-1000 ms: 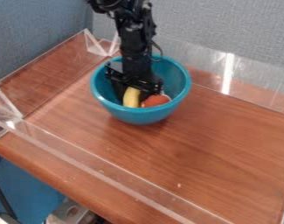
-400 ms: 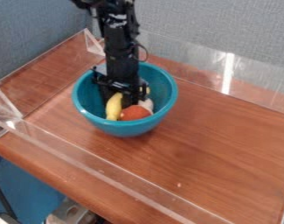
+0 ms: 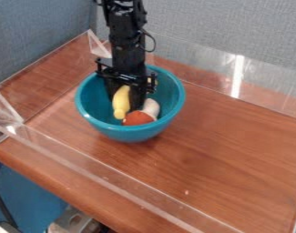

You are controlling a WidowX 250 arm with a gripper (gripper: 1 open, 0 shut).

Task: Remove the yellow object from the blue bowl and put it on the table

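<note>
The wooden table point(image 3: 201, 187) awaits the toy; release there remains. Within the blue bowl point(image 3: 128, 133), beside the red toy mushroom point(image 3: 137, 118), the yellow banana point(image 3: 121, 102) stands tilted up, apparently grasped by the black gripper point(image 3: 126, 89) but not clear of the rim.

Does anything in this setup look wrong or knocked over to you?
No, nothing stands out. The teal bowl sits upright on the wooden tabletop, with the yellow banana-shaped toy and red toy mushroom inside it, and I see no spill or damage.
</note>
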